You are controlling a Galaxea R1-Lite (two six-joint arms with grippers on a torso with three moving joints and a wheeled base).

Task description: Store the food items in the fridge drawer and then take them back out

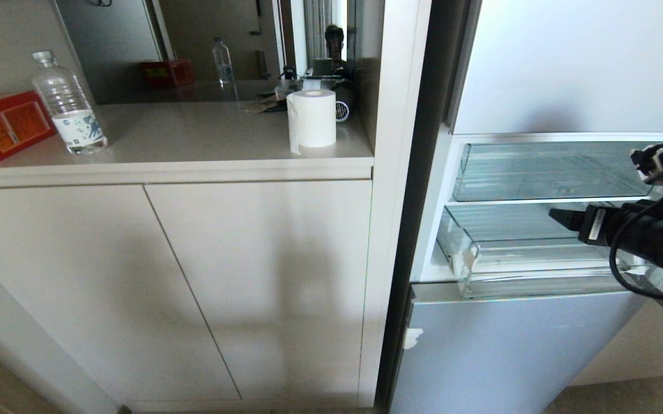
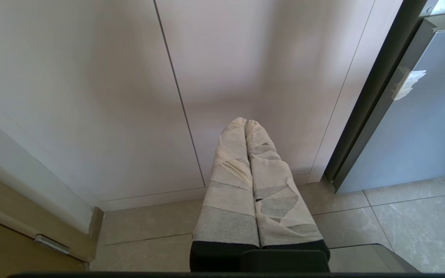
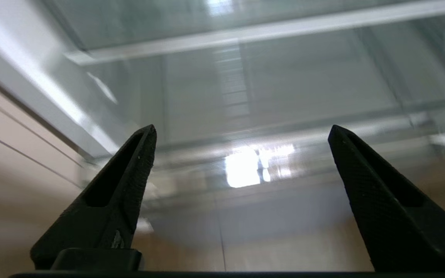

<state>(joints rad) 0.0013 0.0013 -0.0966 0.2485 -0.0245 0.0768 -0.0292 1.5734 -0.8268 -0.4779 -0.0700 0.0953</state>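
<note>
Right gripper, empty and spread wide, hangs over the pulled-out clear drawer of the pale blue-silver fridge (image 1: 515, 345)

From the left: beige cabinets (image 1: 164, 276) carry a red box (image 1: 3, 123), a clear plastic water bottle (image 1: 69, 106) and a white paper roll (image 1: 312, 118); the left gripper (image 2: 245, 125), its taped fingers pressed together and holding nothing, is parked low facing those cabinet doors; to the right, the wide, shallow, clear plastic fridge drawer (image 1: 532, 267) runs side to side beneath a shorter clear bin (image 1: 544, 172), directly below the black right gripper (image 3: 241, 133), the nearer arm; no red fruit is visible anywhere, and the arm hides the drawer's right end
</note>
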